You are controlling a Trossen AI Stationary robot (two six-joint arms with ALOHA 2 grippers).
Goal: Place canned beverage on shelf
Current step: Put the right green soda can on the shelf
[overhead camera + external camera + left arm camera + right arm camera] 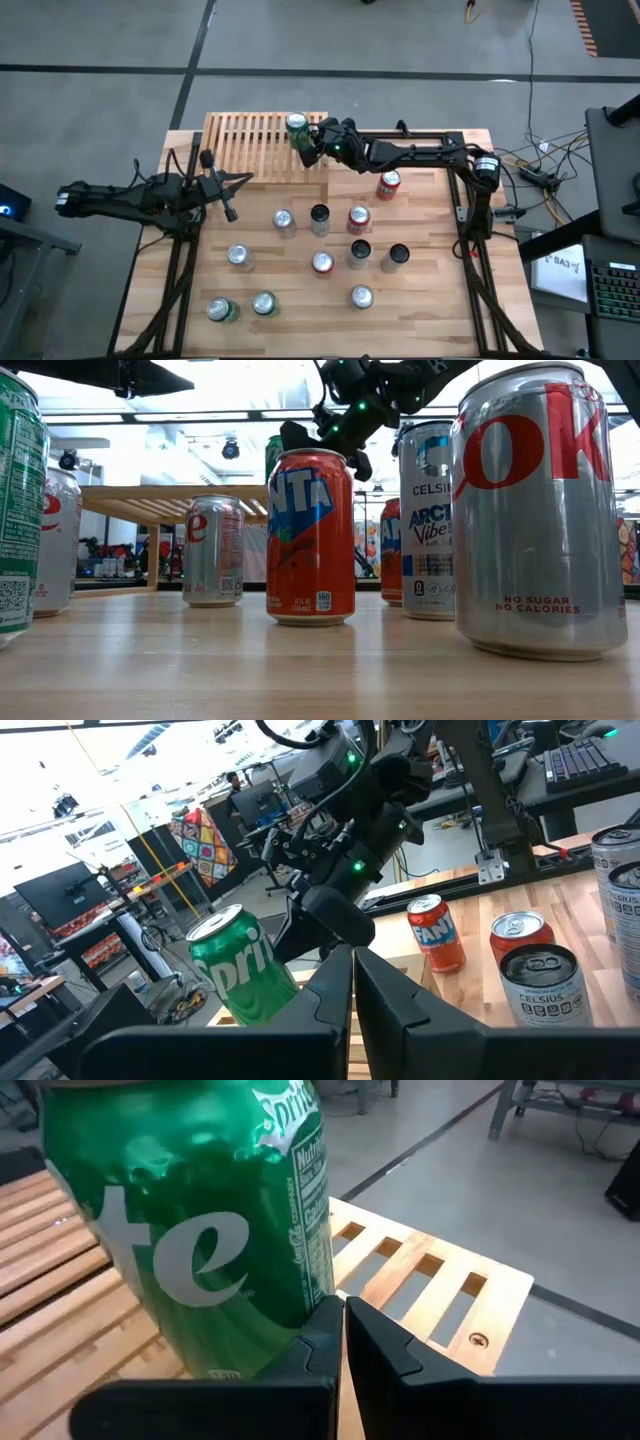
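A green Sprite can (296, 126) stands on the light-wood slatted shelf (250, 145), near its right end; its wall is dented (250, 1140). My right gripper (338, 1308) reaches in from the table's right, shut, with its fingertips beside the can's lower side wall (300, 915). In the left wrist view the can (240, 965) looks tilted. My left gripper (353, 965) waits shut at the table's left side (243, 181), pointing level toward the shelf and holding nothing. My right gripper's shut fingertips (320, 1320) lie against or just beside the Sprite can's side wall near its bottom (285, 1315), coming slanting down from the table's right. I cannot tell whether they touch it. The can's bottom rests on the shelf slats.
Several cans stand on the table in front of the shelf: a Fanta (389, 183), a Celsius (428, 520), silver and red Coke cans (283, 221) (358, 217), another green one (221, 310). Bare slats (235, 135) lie left of the Sprite can.
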